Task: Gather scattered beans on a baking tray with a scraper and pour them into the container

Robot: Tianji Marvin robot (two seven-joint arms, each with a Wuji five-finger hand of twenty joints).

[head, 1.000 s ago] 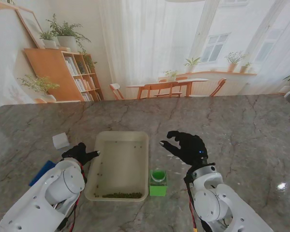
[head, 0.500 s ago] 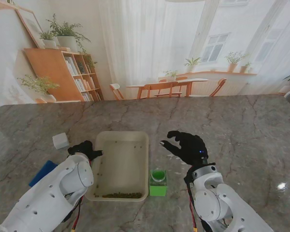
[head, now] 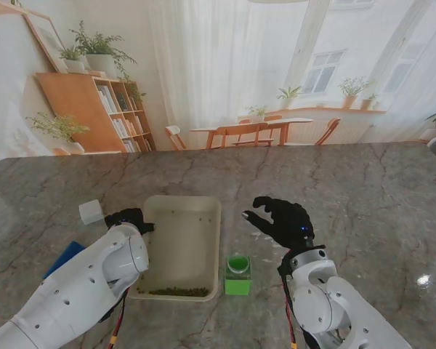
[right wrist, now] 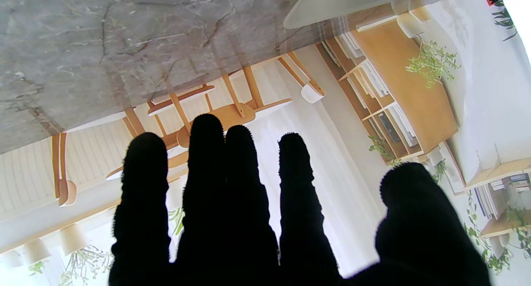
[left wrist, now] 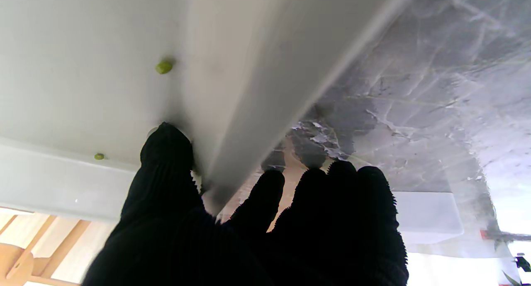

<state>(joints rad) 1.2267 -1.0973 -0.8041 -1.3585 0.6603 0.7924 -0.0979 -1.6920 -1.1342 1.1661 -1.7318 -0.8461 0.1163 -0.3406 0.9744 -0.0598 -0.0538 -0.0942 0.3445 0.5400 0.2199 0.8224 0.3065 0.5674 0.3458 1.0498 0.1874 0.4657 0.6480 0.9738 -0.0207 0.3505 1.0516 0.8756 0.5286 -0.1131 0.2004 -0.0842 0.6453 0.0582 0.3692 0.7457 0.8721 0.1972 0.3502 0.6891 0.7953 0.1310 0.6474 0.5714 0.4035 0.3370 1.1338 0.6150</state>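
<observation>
The baking tray (head: 180, 243) lies on the grey marble surface (head: 363, 196) in the lower centre-left of the stand view, its long side running away from the camera. A band of beans (head: 179, 292) lies along the tray edge nearest the camera; a few single beans are scattered over the rest of the tray floor. The left robot hand (head: 131, 219) is at the tray's left rim, toward the far end. In the left wrist view, the thumb (left wrist: 166, 153) is on the inner side of the rim and the other 4 fingers (left wrist: 336, 186) sit on the outer side, but this robot hand is still open and not yet grasping the baking tray. The green container (head: 237, 274) stands on the surface just beside the tray's lower right corner. The right robot hand (head: 282, 221) hovers above the surface, right of the tray and farther up the frame than the container, with fingers spread and nothing held. A blue object (head: 64, 259) and a white block (head: 91, 211) lie at the left of the frame.
</observation>
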